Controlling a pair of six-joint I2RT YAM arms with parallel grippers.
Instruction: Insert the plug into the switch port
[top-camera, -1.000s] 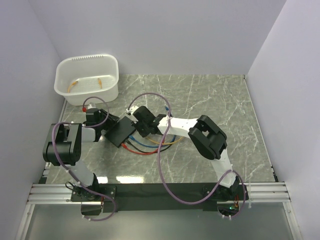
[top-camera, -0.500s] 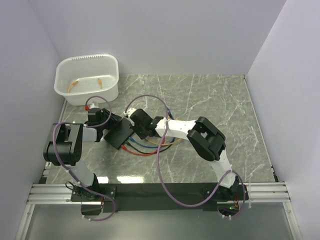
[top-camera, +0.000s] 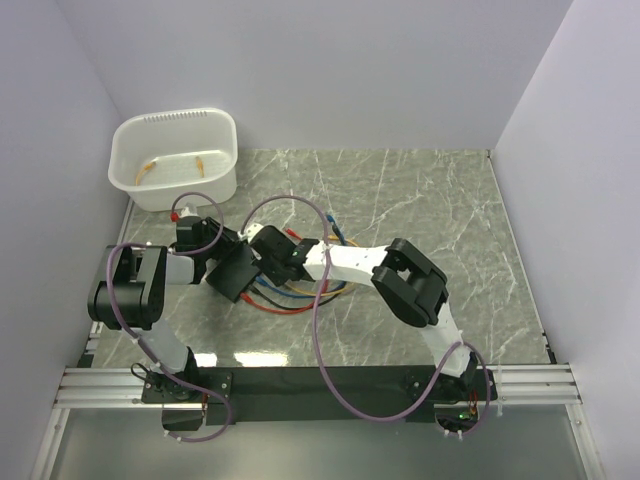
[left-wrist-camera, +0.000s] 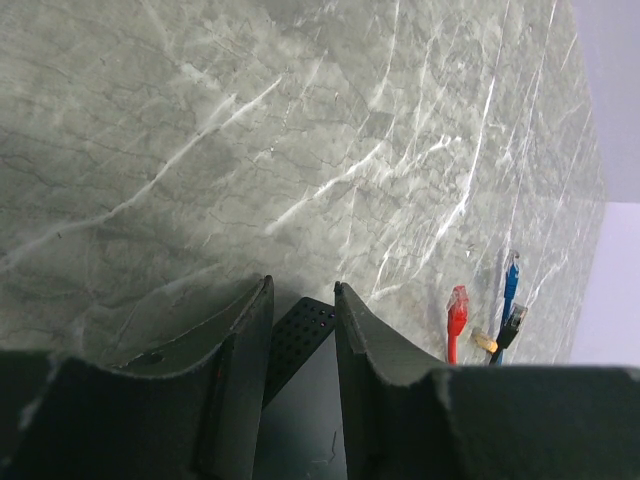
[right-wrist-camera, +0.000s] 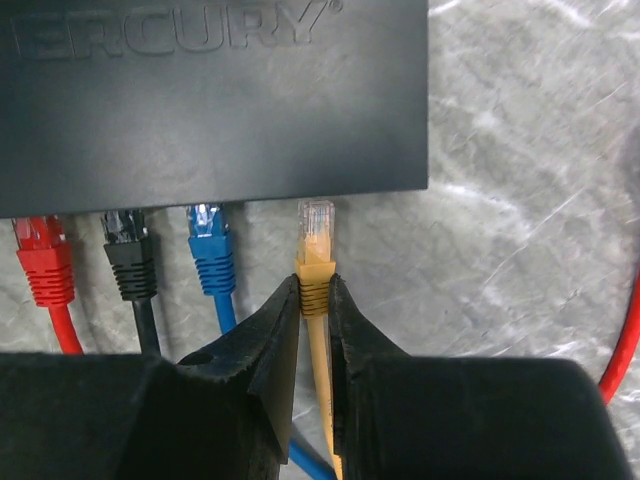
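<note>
Plug (right-wrist-camera: 316, 235) clamped in right claw (right-wrist-camera: 313, 292), tip at switch (right-wrist-camera: 215, 100) edge; left claw (left-wrist-camera: 302, 292) part open around switch.

The switch (top-camera: 236, 270) lies on the bench (top-camera: 450, 200), one end between the left fingers (left-wrist-camera: 235, 380). Along the switch's socket edge, three other plugs (right-wrist-camera: 128, 255) sit side by side, meeting it. Right of them the plug (right-wrist-camera: 315, 235) stops just short of that edge, pinched between the right fingers (right-wrist-camera: 265, 345). The tub (top-camera: 130, 185) stands behind the switch and to its left, well apart.
</note>
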